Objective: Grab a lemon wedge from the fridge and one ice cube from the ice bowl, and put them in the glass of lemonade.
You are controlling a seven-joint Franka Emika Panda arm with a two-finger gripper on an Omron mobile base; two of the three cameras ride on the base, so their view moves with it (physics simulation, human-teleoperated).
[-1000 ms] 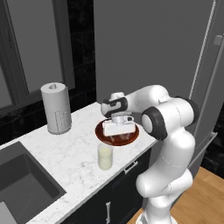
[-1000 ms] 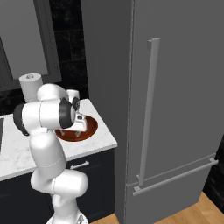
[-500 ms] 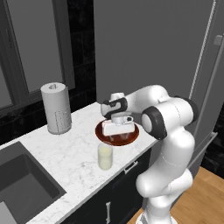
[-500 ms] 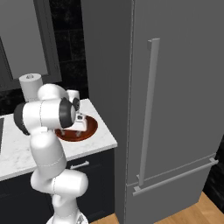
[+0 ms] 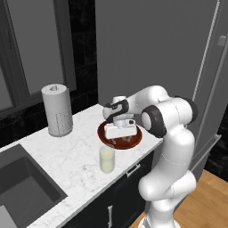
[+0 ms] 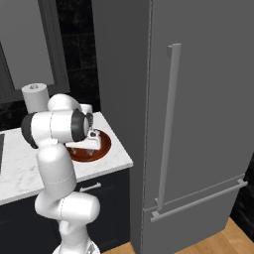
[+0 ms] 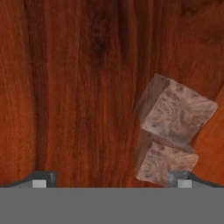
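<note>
A white marble counter (image 5: 67,156) over dark cabinets (image 6: 106,198), a sink (image 5: 22,187), wooden floor (image 5: 207,200).

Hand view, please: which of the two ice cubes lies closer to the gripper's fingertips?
The smaller-looking ice cube, lowest in view, beside one fingertip; the other cube sits above it.

The arm reaches into the ice bowl (image 6: 97,150), seemingly beside the fridge (image 6: 198,119).

On my white marble worktop (image 5: 67,156) a white paper roll in its grey perforated holder (image 5: 57,110) stands upright near the back edge. A dark sink (image 5: 20,187) is sunk into the left end. Below the front edge are dark cabinets (image 6: 106,196), possibly with drawers.
</note>
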